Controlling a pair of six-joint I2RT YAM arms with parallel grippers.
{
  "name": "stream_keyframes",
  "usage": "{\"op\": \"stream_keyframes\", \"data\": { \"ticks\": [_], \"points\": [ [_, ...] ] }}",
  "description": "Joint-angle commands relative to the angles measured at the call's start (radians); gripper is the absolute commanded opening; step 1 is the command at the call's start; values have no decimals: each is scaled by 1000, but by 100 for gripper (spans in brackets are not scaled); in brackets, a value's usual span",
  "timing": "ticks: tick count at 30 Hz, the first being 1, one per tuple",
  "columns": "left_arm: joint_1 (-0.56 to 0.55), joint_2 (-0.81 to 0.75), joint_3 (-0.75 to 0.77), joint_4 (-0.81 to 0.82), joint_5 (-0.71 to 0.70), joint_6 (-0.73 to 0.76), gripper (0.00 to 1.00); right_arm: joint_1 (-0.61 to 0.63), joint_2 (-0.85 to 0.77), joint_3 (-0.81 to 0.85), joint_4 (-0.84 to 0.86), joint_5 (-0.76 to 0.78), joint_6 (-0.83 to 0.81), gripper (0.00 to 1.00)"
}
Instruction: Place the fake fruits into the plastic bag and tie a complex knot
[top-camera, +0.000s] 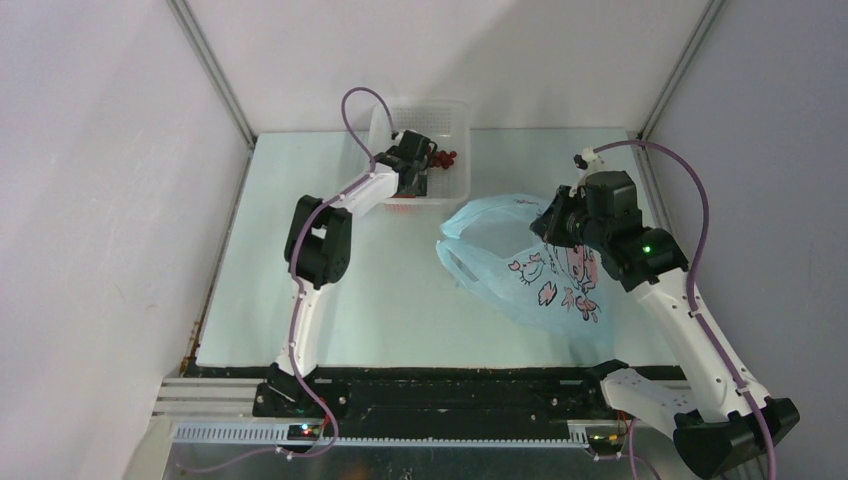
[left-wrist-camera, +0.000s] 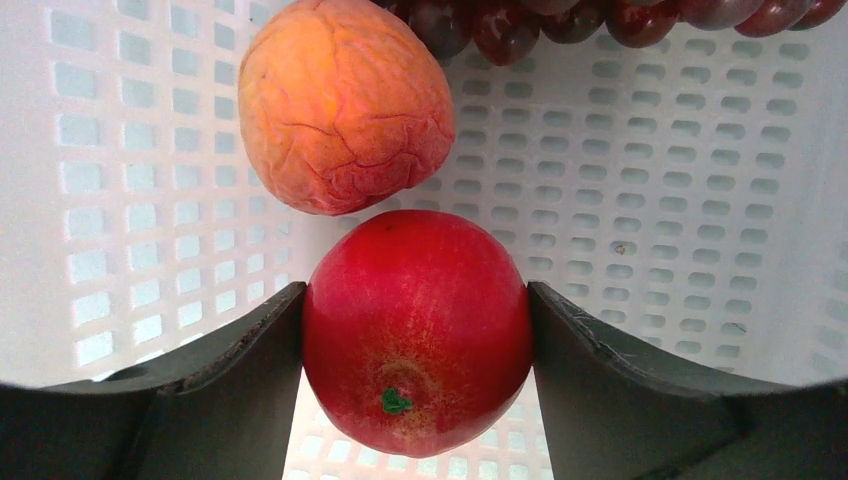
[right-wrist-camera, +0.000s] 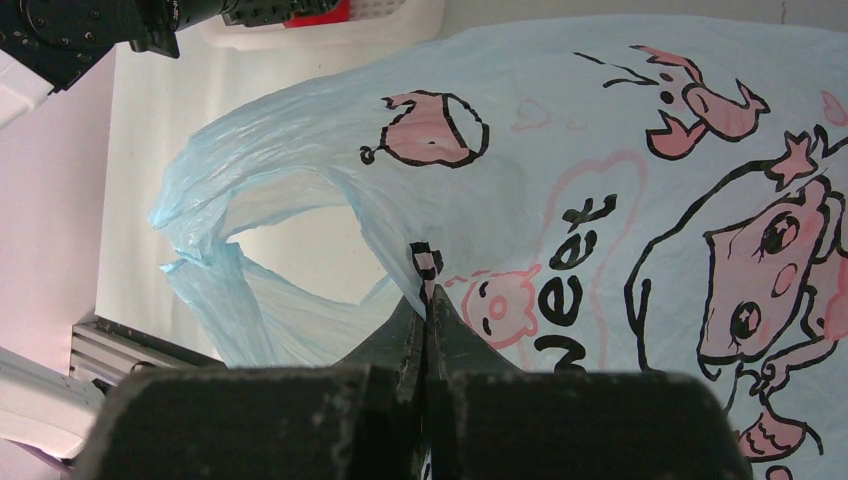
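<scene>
My left gripper is down in the white basket and is shut on a glossy red fruit, one finger on each side. An orange-peach fruit lies just beyond it, and dark-red grapes lie near the middle of the basket. The grapes also show in the top view. My right gripper is shut on a fold of the light-blue plastic bag, holding its upper layer up. The bag lies on the table with its mouth towards the left. No knot shows.
The basket's perforated walls close in around my left gripper. The right arm reaches over the bag. Grey enclosure walls stand on both sides of the white table. A metal rail runs along the front edge.
</scene>
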Motion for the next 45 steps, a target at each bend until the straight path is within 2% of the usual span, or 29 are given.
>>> {"op": "stream_keyframes", "data": {
  "ticks": [1,10,18,20,22,26,28,32,37,45],
  "points": [
    [-1,-31,20,27,9,14,62,6,-21,3,34,7,6,0],
    [-1,-150,-27,98,46,41,57,7,-23,2,36,6,5,0],
    [-7,-429,-181,255,131,33,55,9,-17,3,42,4,2,0],
    [-11,-505,-260,306,187,27,55,9,-17,3,45,2,-1,0],
    [-11,-577,-313,352,323,22,54,9,-16,3,47,3,-4,0],
    [-46,-726,-401,422,503,21,51,8,-8,2,53,-1,-8,0],
    [-108,-841,-442,444,579,32,51,10,-4,3,57,-5,-8,0],
    [-201,-960,-525,488,676,32,51,10,0,3,56,-4,-7,0],
    [-321,-1009,-579,510,720,18,50,12,0,2,59,-2,-3,0],
    [-373,-860,-571,542,811,-49,48,27,-6,3,63,-3,10,0]
  ]
}}
